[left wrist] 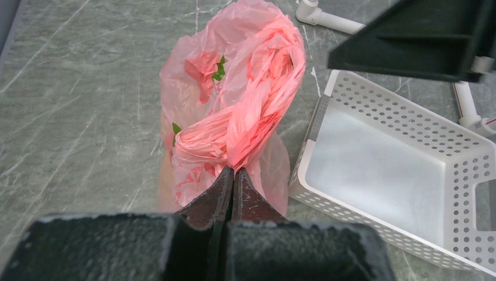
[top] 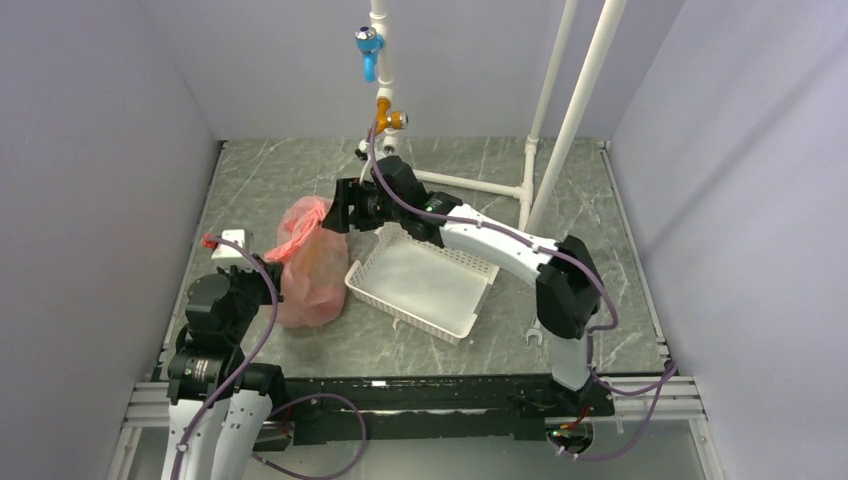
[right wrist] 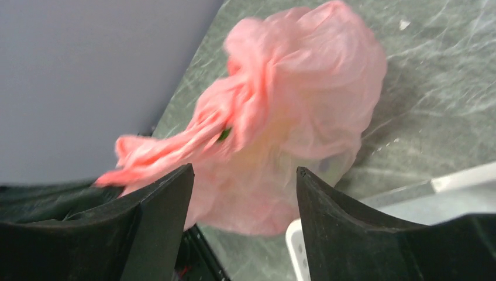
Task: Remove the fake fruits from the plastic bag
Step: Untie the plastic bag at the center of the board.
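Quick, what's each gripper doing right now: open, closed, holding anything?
Left gripper: shut, pinching the plastic bag by its twisted handle.
Right gripper: open, holding nothing, jaws spread and facing the bag.

bright even light | soft shadows | right wrist view blurred, perhaps motion

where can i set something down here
Bare grey marble tabletop lies right of the white slotted plastic basket and far-left behind the translucent pink plastic bag. The basket is empty. Crowded around the bag: left end effector pinches it, right end effector hovers.
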